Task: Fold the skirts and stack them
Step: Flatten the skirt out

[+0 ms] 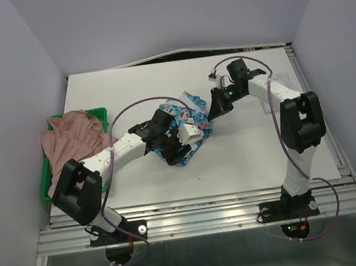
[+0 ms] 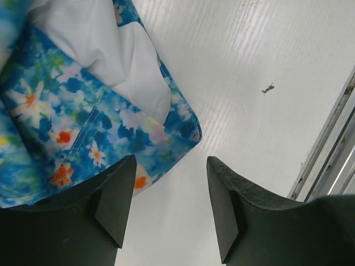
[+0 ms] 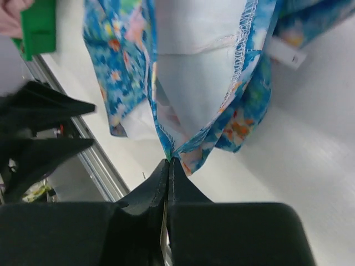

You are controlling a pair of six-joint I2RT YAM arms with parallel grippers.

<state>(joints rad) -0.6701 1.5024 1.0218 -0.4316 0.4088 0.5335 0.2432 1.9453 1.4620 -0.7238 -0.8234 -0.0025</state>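
At the middle of the table (image 1: 253, 156), the blue skirt (image 1: 190, 102) lies bunched between the two grippers. The right gripper (image 3: 168, 162) is pinched tight on a fold at the skirt's edge, with white lining showing just beyond it. The left gripper (image 2: 171, 166) stands with its jaws apart and nothing between them; a corner of the skirt lies just beside one finger. The left arm (image 1: 124, 150) stretches across the space between the blue skirt and the tray (image 1: 100, 112) at the table's left edge, where the pink skirt (image 1: 73, 137) is heaped and spills over the rim. A dark speck (image 2: 268, 88) sits on bare table near the blue skirt. Bare table spreads to the far side and toward the near rail (image 1: 208, 215)
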